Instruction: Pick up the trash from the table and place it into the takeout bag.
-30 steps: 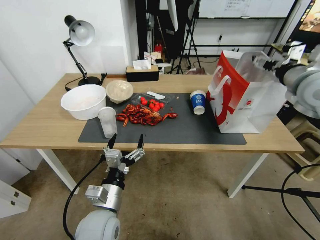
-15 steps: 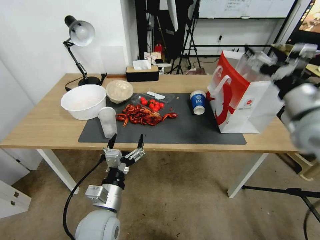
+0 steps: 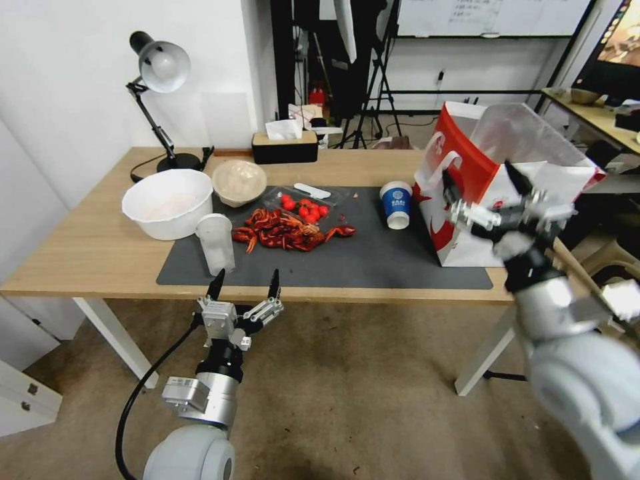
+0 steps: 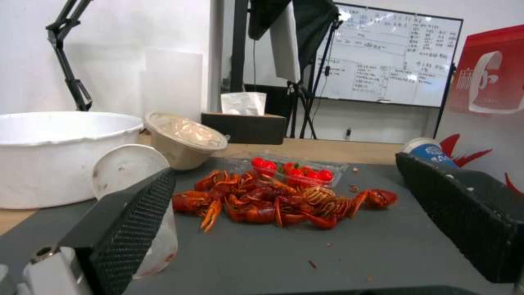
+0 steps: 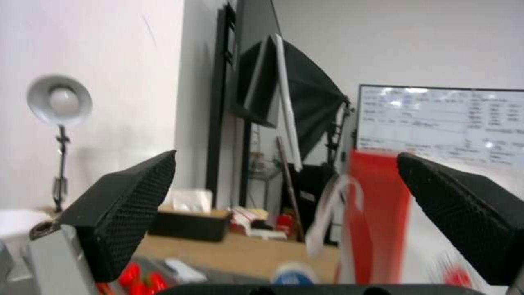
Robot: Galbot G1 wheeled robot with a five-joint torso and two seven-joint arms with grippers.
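Note:
On the table point(image 3: 100, 247), a dark mat point(image 3: 373, 263) carries the trash: a translucent plastic cup point(image 3: 215, 243), a beige lidded bowl point(image 3: 239, 181), a pile of red crayfish shells point(image 3: 287, 230), a clear tray of cherry tomatoes point(image 3: 303, 203) and a blue paper cup point(image 3: 397, 203). The white and red takeout bag point(image 3: 453, 140) stands open at the mat's right end. My left gripper point(image 3: 245, 280) hovers open at the table's front edge, facing the plastic cup point(image 4: 125, 164) and shells point(image 4: 273, 200). In front of the bag point(image 5: 376, 213), my right gripper point(image 3: 480, 180) is raised, open and empty.
A large white bowl point(image 3: 167, 202) sits left of the mat, with a desk lamp point(image 3: 160, 67) behind it and a black tissue box point(image 3: 285, 143) at the back edge. Stands and tripods crowd the room behind. Another desk point(image 3: 593, 113) is at the far right.
My right arm has swung from high beside the bag's far right down to the front of the bag, near the table's front edge. The left gripper has drifted slightly left.

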